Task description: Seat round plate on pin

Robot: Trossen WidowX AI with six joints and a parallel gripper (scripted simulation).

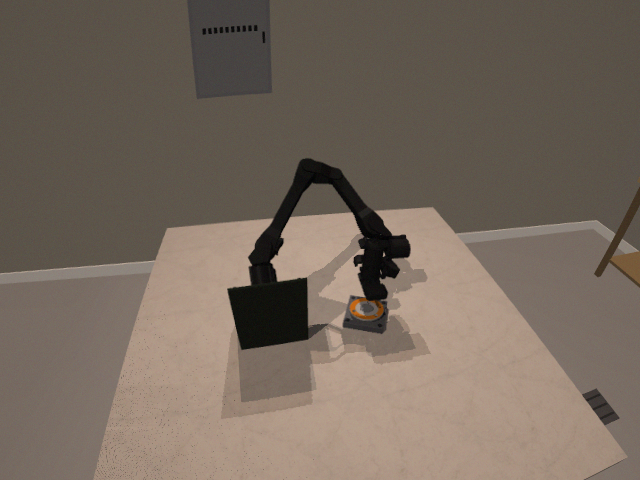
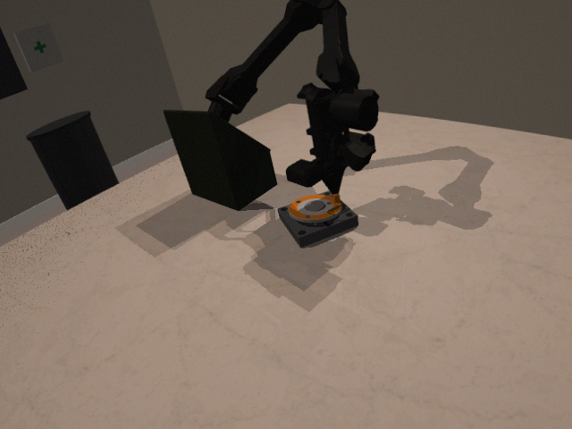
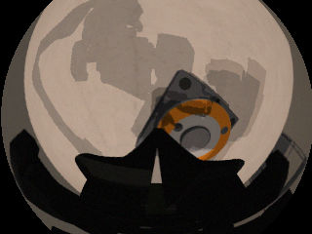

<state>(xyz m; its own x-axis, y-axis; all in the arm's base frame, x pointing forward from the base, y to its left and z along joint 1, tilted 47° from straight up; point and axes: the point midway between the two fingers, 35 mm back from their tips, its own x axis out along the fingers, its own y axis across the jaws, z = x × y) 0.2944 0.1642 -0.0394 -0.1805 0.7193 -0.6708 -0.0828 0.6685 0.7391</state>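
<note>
The round plate, with its orange ring (image 1: 367, 317) (image 2: 298, 211) (image 3: 222, 118), sits around the grey post (image 1: 367, 308) (image 2: 315, 206) (image 3: 195, 137) on the dark square base (image 1: 361, 325) (image 2: 330, 231) (image 3: 199, 92). In the exterior view the plate stands proud of the base, with a dark gap under its near edge. The orange tab (image 2: 336, 198) is at the plate's right rear there, right by the fingertips. My gripper (image 1: 370, 298) (image 2: 335, 192) (image 3: 158, 132) is shut and empty, pointing down at the plate's rim; contact is hard to tell. The pin and the tab's hole cannot be made out.
A dark green block (image 1: 271, 314) (image 2: 203, 161) stands on the table (image 1: 413, 413) (image 2: 369, 346), left of the base and in front of the arm's foot. The arm arches over from behind it. Shadows of the arm and block fall around the base.
</note>
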